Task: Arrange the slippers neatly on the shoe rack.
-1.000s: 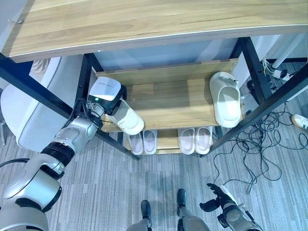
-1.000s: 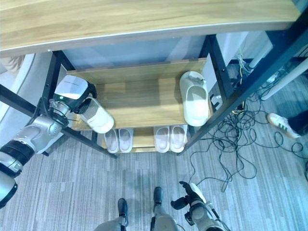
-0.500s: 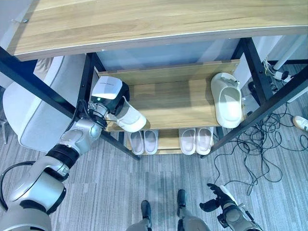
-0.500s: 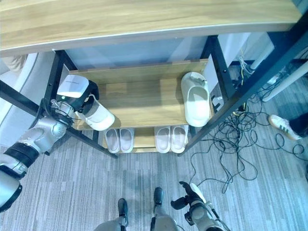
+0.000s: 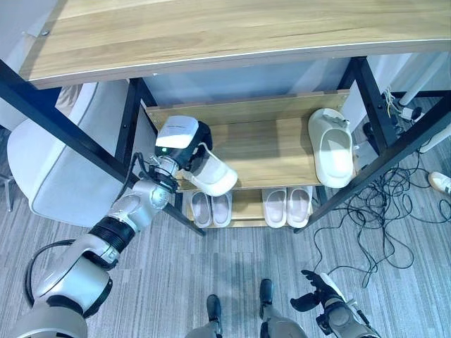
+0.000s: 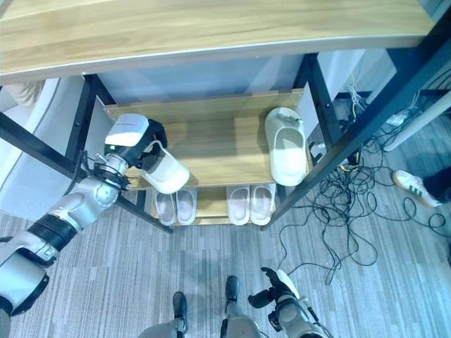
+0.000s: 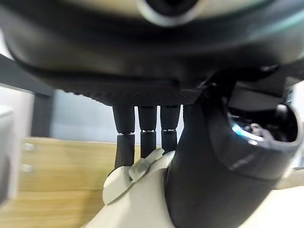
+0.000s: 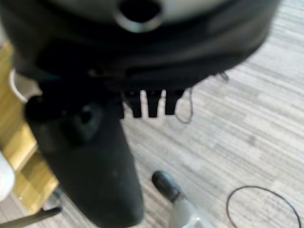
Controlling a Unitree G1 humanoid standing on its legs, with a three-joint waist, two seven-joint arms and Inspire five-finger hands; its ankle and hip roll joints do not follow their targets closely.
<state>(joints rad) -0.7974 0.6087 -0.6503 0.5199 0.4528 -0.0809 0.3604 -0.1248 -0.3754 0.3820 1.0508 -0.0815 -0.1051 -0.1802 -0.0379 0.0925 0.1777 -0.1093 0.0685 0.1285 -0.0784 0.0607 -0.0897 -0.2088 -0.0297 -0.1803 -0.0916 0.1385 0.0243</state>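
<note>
Slippers are the matter here, seen first from the left eye view. The left hand (image 5: 189, 144) reaches in at the left end of the shoe rack (image 5: 271, 151) and carries a white slipper (image 5: 211, 176) over the front left part of the middle shelf; whether the slipper rests on the wood or hangs just above it cannot be told. A second white slipper (image 5: 332, 148) lies flat at the right end of that same shelf, well apart from the held one. On the lowest shelf two pairs of slippers (image 5: 248, 207) sit side by side, toes toward the back. A wide wooden tabletop (image 5: 232, 28) spans above the rack, and a grey chair (image 5: 63, 169) stands to its left. The right hand (image 5: 317, 292) hangs low by the grey carpet, away from the rack.

From the right eye view the layout is the same; the held slipper (image 6: 164, 171) sticks out past the shelf's front edge.

From the left wrist view, the dark fingers (image 7: 147, 135) curl down over the slipper's strap (image 7: 137, 168), with the thumb (image 7: 209, 185) closing on it from the other side.

From the right wrist view, the right hand's fingers (image 8: 149, 102) are curled under the palm, holding nothing, above the carpet (image 8: 247, 109).
</note>
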